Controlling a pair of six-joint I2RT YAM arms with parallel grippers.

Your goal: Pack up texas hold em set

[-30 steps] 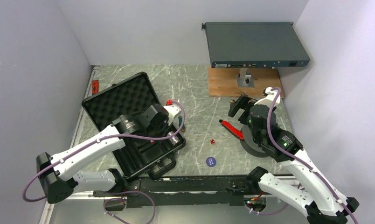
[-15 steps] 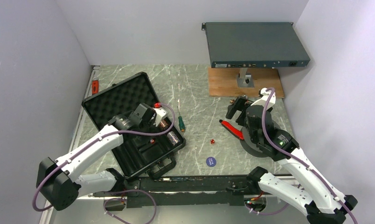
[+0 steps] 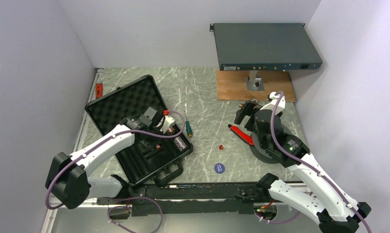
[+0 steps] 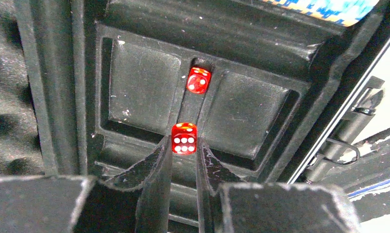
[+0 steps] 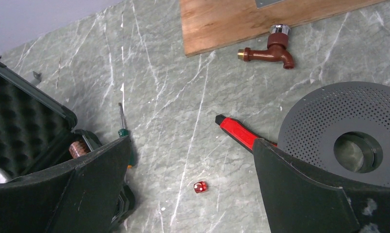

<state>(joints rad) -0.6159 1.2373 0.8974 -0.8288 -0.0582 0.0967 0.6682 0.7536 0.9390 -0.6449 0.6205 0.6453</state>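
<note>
The left gripper pinches a red die over the briefcase; second die at twelve o'clock; right gripper gapes wide, loose die at six o'clock.

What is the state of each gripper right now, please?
Left gripper: closed, holding a red die between its tips.
Right gripper: open, holding nothing.

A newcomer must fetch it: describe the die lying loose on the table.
Find the open black briefcase at the table's left. On the bare marble to its right, just beyond the blue round button, lies a tiny red die. Its twins are at the case, a second die in its tray, a third die in the left claw; this alone lies outside.
</note>
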